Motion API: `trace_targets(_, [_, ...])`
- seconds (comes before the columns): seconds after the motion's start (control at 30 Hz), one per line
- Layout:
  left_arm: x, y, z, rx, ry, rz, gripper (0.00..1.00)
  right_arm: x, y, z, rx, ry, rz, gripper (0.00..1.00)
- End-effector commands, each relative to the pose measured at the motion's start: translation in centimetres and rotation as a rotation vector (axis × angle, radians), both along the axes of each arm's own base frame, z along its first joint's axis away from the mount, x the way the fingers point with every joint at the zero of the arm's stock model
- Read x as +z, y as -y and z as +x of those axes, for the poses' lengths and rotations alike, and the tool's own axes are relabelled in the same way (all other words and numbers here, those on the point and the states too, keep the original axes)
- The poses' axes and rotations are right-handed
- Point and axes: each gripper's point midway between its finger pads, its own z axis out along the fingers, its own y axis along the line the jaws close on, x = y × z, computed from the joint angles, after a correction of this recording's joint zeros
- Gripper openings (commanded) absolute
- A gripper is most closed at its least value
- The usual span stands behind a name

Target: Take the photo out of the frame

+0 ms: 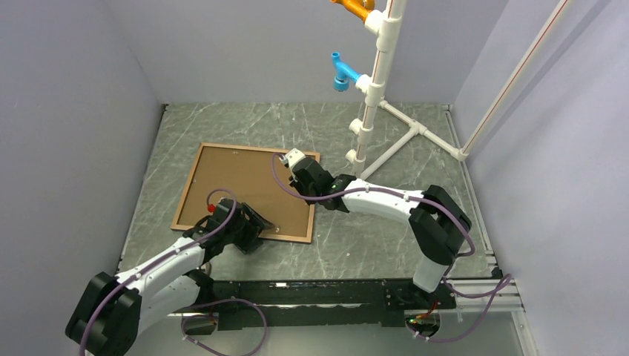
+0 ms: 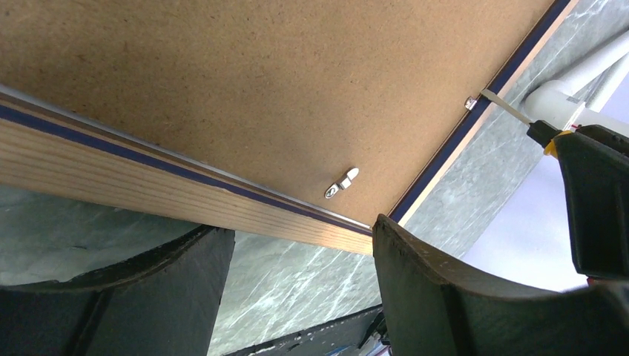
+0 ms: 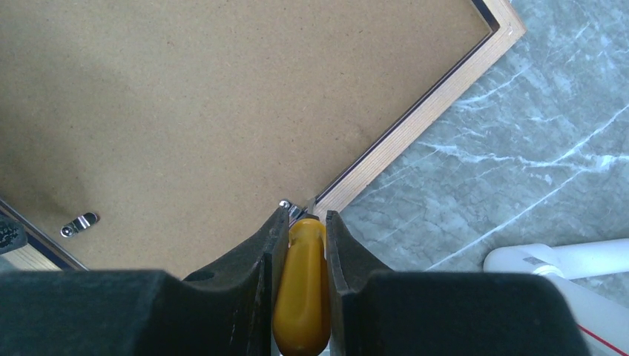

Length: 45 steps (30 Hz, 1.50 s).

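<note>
Photo (image 1: 248,185) lies face-down, print hidden; left gripper (image 2: 300,245) wide at frame (image 2: 148,185) edge, right gripper (image 3: 305,215) clamping perhaps a screwdriver (image 3: 300,289)

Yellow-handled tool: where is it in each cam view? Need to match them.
Top external: not visible, hidden under the right claw.
Left wrist: right edge, yellow-handled tool blade reaching a metal clip.
Right wrist: tool bottom centre, clamped in the claw.
Shared landmark: frame, back side up.
</note>
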Motion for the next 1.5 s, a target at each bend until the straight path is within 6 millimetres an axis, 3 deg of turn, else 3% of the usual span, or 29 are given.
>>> trace_targets(0.0, [-3.3,-2.0,-2.6,-0.009,-0.126,0.112,0.74,-0.6,0.0,-0.9,0.03,-0.055,-0.034,0.0])
trace_targets(0.33, [-3.7,-1.7,-2.5,-0.014,-0.131,0.102,0.73,-1.7,-0.2,-4.4,0.077,-0.196,-0.019,0.0])
trace_targets(0.73, [-3.5,-2.0,-2.5,-0.003,-0.124,0.107,0.72,0.3,-2.6,-4.9,0.104,-0.23,0.113,0.0])
trace_targets(0.93, [-3.3,-1.9,-2.2,0.002,-0.12,0.109,0.72,0.9,-1.0,-4.7,0.026,-0.12,0.008,0.0])
trace_targets(1.23, [-3.4,-3.3,-2.4,0.056,-0.173,0.178,0.71,-0.2,1.8,-5.0,-0.112,0.05,-0.185,0.0])
trace_targets(1.3, [-3.6,-4.0,-2.2,0.084,-0.169,0.21,0.67,-0.3,1.8,-5.1,-0.116,0.064,-0.197,0.0])
trace_targets(1.37, [-3.7,-4.5,-2.5,0.109,-0.2,0.234,0.55,-0.3,1.8,-5.1,-0.124,0.084,-0.213,0.0])
trace_targets(1.47, [-4.3,-5.3,-3.0,0.138,-0.239,0.274,0.53,-0.7,1.6,-5.2,-0.115,0.082,-0.209,0.0])
